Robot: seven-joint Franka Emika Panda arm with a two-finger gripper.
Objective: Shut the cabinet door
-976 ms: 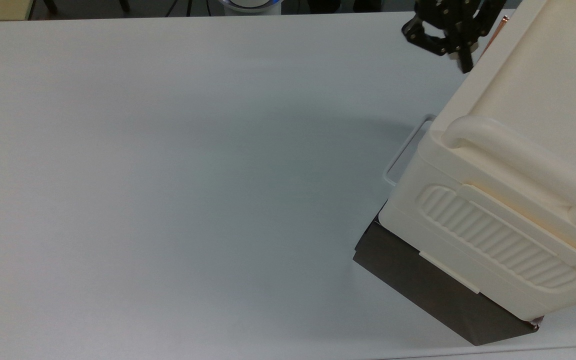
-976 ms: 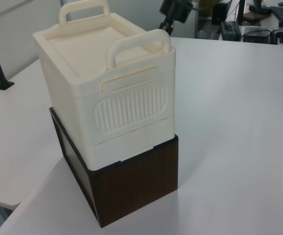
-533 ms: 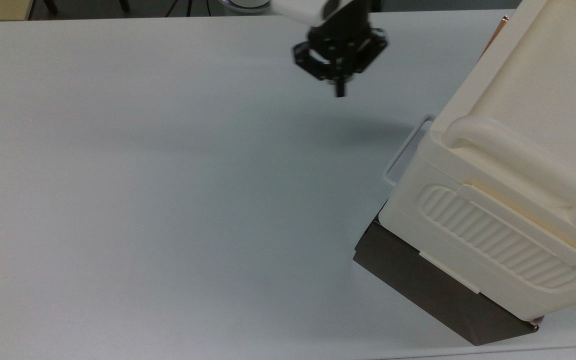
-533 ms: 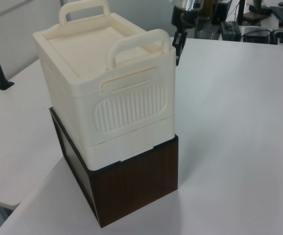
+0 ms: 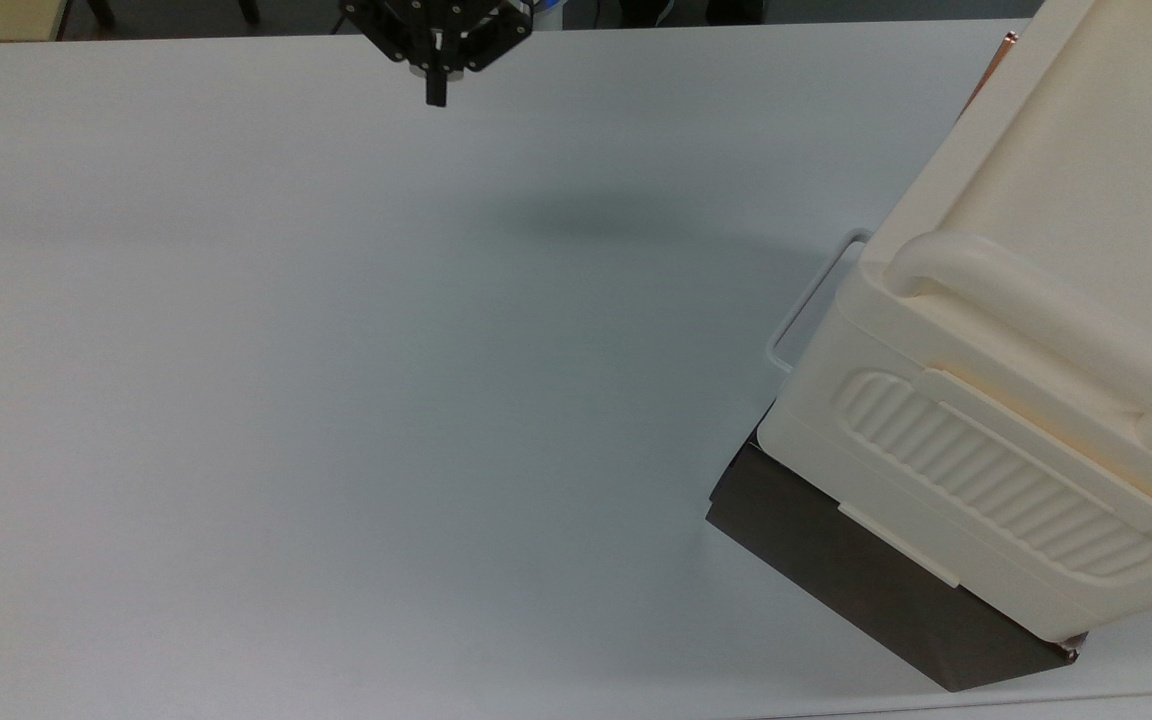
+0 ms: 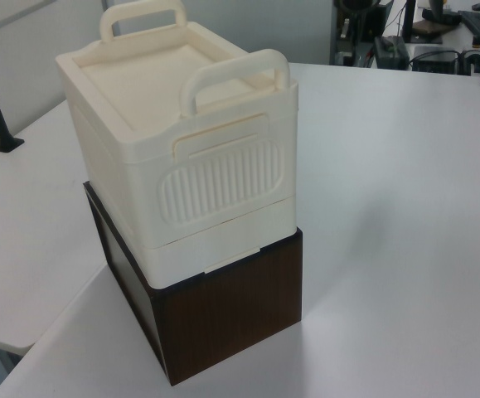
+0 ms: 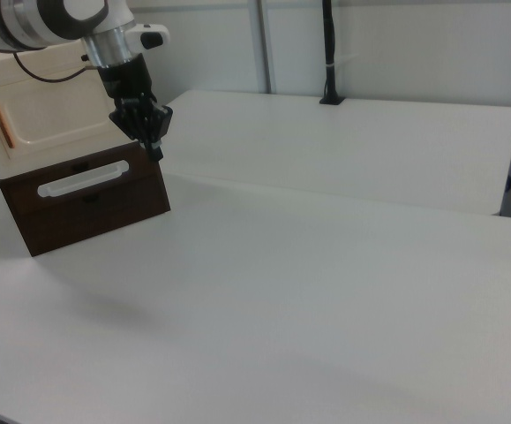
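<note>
even, soft overhead light; faint blurred shadows on the white table [image 5: 336,400].

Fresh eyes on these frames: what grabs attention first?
The cream cabinet on its dark brown base, looming at the top view's right edge. Then the black hand hanging over the bare white table, apart from the cabinet. In the right view, the cabinet door sits flush, with its copper handle.
</note>
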